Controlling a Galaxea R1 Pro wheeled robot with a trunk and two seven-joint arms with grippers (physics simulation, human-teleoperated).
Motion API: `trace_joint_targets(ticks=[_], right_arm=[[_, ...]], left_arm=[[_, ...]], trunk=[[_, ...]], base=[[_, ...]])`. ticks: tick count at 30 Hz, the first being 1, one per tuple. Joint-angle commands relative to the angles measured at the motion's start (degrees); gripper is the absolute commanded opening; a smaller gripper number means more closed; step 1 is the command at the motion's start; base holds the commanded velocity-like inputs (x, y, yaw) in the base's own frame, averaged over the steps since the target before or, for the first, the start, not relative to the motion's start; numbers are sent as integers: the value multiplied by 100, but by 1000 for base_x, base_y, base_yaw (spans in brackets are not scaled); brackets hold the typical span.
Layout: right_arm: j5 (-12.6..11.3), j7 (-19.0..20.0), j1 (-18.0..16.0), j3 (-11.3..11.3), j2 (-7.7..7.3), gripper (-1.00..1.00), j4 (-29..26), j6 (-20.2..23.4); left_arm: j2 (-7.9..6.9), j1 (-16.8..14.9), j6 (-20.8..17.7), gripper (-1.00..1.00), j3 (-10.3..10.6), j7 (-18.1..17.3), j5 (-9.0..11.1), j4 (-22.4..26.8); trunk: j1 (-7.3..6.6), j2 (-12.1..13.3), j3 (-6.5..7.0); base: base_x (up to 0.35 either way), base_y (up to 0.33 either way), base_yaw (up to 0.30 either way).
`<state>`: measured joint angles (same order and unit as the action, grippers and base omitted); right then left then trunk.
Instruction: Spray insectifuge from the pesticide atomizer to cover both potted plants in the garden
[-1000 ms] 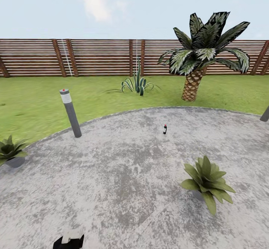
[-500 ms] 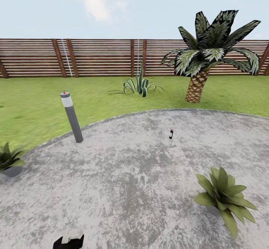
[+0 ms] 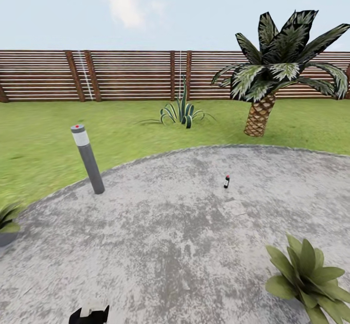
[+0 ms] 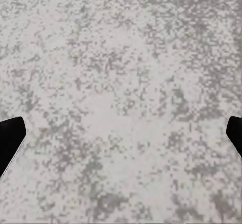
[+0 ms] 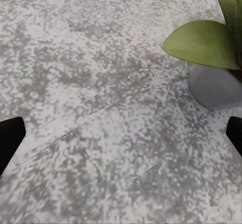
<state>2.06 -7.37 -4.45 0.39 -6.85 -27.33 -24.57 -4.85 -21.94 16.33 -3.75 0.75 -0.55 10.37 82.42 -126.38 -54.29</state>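
Head view, small dark spray bottle (image 3: 226,181) with red cap and pale patch, upright on grey stone patio (image 3: 160,246), label too small to read, two leafy potted plants (image 3: 311,285) (image 3: 6,222) well apart at the patio's sides, both arms' jaws spread wide over the paving.

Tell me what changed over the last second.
The whole head view shifted, so the camera moved, closing on the patio. The pesticide atomizer stands upright, untouched, and both potted plants slid toward the picture's edges. Nothing was grasped or released.
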Motion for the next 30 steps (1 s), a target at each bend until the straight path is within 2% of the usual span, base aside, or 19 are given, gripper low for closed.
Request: trace_joint_targets(ticks=[1, 30], right_arm=[[22, -28, -3, 5, 0, 100, 5, -12], [22, -28, -3, 5, 0, 100, 8, -12]], left_arm=[[2, -3, 19, 100, -30, -5, -6, -7], [2, -3, 19, 100, -30, -5, -6, -9]], trunk=[[3, -2, -5], [3, -2, -5]], base=[[338, 0, 0], [338, 0, 0]])
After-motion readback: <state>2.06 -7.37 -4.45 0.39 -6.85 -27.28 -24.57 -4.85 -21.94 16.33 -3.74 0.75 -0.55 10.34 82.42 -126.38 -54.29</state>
